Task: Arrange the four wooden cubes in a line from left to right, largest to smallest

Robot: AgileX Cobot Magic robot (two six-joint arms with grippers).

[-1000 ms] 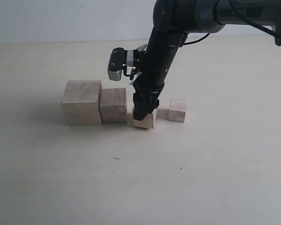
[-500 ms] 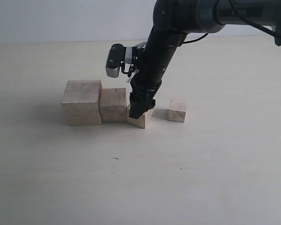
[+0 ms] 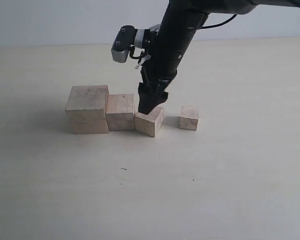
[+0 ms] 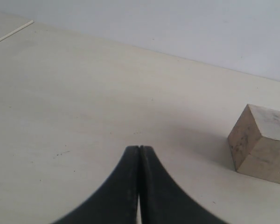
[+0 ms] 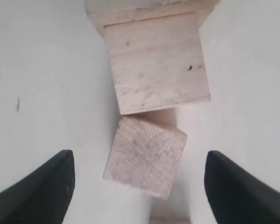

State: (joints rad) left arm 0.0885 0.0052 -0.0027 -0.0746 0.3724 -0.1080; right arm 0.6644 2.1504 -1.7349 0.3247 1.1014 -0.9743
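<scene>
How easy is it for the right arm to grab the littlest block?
Probably easy: the right gripper is open over the neighbouring cube, and the littlest block stands apart with nothing covering it.

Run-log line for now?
right gripper: open over third cube | third cube: skewed, beside second cube | largest cube: leftmost | smallest cube: apart, rightmost | left gripper: shut

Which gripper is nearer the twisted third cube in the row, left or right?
Right. The right gripper hangs just above the third cube, jaws open. The left gripper is outside the exterior view, jaws shut, away from that cube.
</scene>
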